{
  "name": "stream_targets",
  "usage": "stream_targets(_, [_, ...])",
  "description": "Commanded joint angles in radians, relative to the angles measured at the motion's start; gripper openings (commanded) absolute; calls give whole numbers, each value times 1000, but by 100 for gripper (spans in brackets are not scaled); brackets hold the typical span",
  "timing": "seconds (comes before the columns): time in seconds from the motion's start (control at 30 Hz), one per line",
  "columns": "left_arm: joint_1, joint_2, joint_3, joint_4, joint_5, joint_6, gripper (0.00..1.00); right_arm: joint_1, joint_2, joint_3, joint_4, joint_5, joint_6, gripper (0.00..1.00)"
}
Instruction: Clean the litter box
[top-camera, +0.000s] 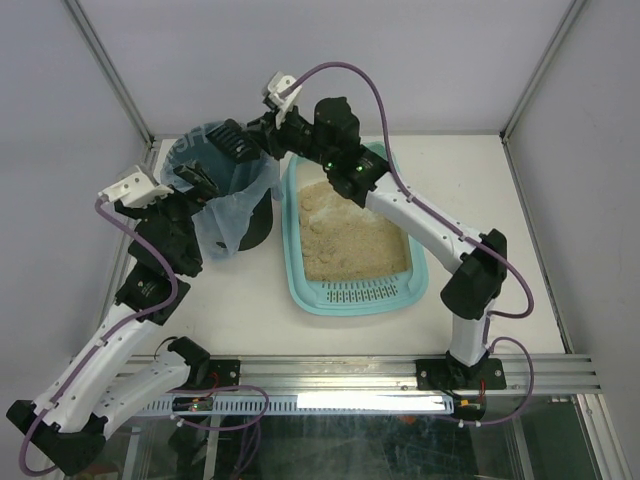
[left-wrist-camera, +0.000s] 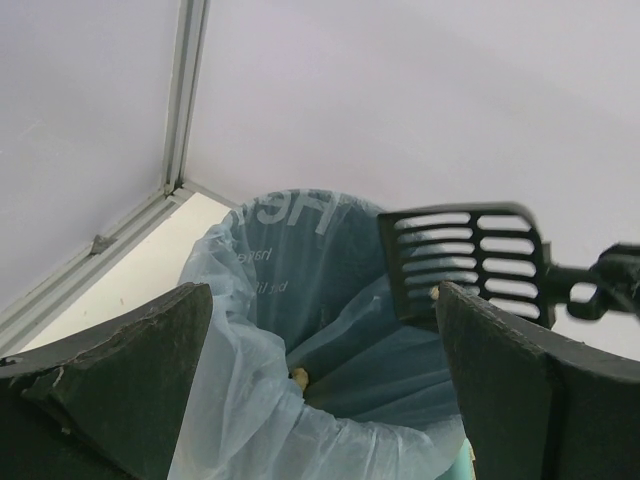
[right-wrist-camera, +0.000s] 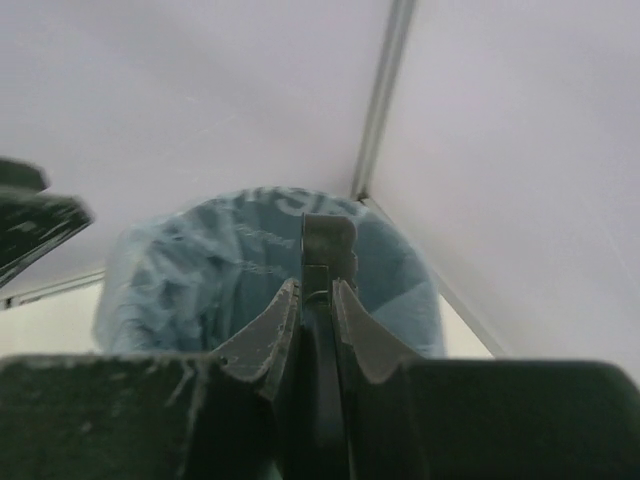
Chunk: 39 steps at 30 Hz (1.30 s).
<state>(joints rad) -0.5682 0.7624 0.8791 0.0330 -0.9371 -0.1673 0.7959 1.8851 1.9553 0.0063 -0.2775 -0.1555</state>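
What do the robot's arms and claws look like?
The left arm and right arm have white shells joined by chunky black joints. Purple cables loop along them, and small green lights glow on the right one. The left claw and right claw each have two dark, wedge-shaped fingers.

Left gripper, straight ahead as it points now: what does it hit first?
Most likely the blue bag liner, centred ahead of the open left gripper. The slotted scoop sits higher and rightward, seemingly off that line; depth is unclear.
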Motion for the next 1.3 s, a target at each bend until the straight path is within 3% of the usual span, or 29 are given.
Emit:
stream_targets(0.0, [13,-46,-17,81,7,5,99,62,-77,-4,82,-23,-101,0])
stream_targets(0.07, [16,-47,-20,85,11,5,99,85,-53,60,-21,68,-142,0])
stream_targets(0.13, [18,-40,-19,85,12,6,99,37,-103,-67,165,16,-9,0])
stream_targets(0.2, [18,-34,-15,82,18,4,99,66,-78,10,50,37,-63,0])
stream_targets(0.27, [18,-27,-15,82,21,4,99,50,-100,-42,136,65,-19,0])
stream_targets(0.37, [19,-19,-9,73,30,0,99,51,-94,-21,107,72,3,0])
stream_targets(0.5, [19,-11,-3,66,42,4,99,14,-137,-103,208,133,174,0])
stream_targets(0.6, [18,-8,0,63,78,10,99,-14,-155,-102,185,169,324,0])
stream_targets(0.7, [19,13,16,51,180,19,99,-41,-203,-131,147,171,458,0])
stream_targets(0.83, [16,74,80,-18,341,1,99,-148,-351,-287,131,182,608,0])
stream_targets(0.93, [-18,128,152,-99,407,-12,97,-205,-488,-400,24,269,624,0])
stream_targets(1.1, [-251,221,246,-248,261,23,97,-264,-625,-488,-237,388,558,0])
stream_targets(1.27, [-298,326,291,-489,349,-188,91,-272,-612,-530,-390,450,472,0])
